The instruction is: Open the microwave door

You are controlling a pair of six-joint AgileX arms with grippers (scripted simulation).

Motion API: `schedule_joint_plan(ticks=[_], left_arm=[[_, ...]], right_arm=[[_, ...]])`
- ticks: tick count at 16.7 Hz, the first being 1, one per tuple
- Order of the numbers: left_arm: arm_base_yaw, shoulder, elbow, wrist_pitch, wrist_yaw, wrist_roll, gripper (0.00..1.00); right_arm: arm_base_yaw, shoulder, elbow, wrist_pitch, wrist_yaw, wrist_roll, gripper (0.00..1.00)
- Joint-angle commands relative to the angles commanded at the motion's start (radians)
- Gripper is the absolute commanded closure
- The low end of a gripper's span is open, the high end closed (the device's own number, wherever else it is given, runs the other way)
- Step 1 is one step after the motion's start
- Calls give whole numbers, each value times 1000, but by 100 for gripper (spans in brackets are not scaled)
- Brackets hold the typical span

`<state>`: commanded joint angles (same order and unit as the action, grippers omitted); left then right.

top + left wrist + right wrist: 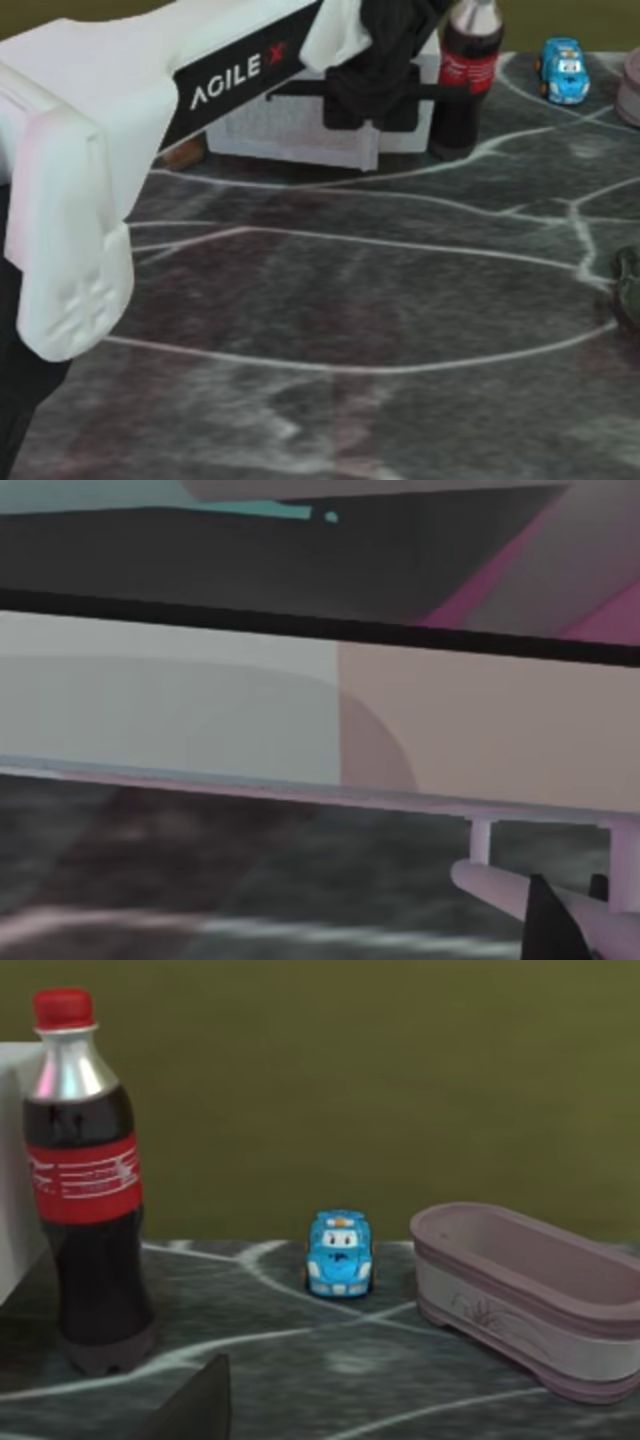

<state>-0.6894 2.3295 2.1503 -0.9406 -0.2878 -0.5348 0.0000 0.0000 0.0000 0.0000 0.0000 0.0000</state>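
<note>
Pale grey-white microwave (300,135) sits at the far edge of the table, left of centre, mostly hidden under the left arm, which reaches across it from the near left. Cola bottle (467,75) stands just beside its right side.

Left gripper (375,80) is down at the microwave front, near the right end of the box. Left wrist view shows the microwave door (200,705) as a flat panel filling the frame, with a pale bar handle (520,890) on posts and dark fingertips (555,925) right at it. Can't tell how wide the pincer is or whether it actually has the handle; contact is off-frame.

Teal sliver along the panel's far edge suggests the door may be cracked open, not certain.

Judgement on the step: pull on an arc about the hinge, not straight back, or the light box drags across the table and hits the bottle. Keep the wrist turning with the panel so the fingers don't slip off the bar.

Right arm is idle at the right, its camera facing the bottle, a blue toy car (340,1253) and a purple planter (530,1300).
</note>
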Motion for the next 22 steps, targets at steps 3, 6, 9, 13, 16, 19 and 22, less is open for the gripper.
schedule_joint_plan(ticks=[3, 6, 9, 13, 16, 19, 22], left_arm=[[0, 0, 0, 0, 0, 0, 100], [0, 0, 0, 0, 0, 0, 100], [0, 0, 0, 0, 0, 0, 100], [0, 0, 0, 0, 0, 0, 100], [-8, 2, -3, 4, 7, -3, 100], [-2, -30, -52, 31, 13, 23, 100], [3, -65, -109, 62, 24, 53, 100]], right_arm=[[0, 0, 0, 0, 0, 0, 0], [0, 0, 0, 0, 0, 0, 0], [0, 0, 0, 0, 0, 0, 0], [0, 0, 0, 0, 0, 0, 0], [0, 0, 0, 0, 0, 0, 0], [0, 0, 0, 0, 0, 0, 0], [0, 0, 0, 0, 0, 0, 0]])
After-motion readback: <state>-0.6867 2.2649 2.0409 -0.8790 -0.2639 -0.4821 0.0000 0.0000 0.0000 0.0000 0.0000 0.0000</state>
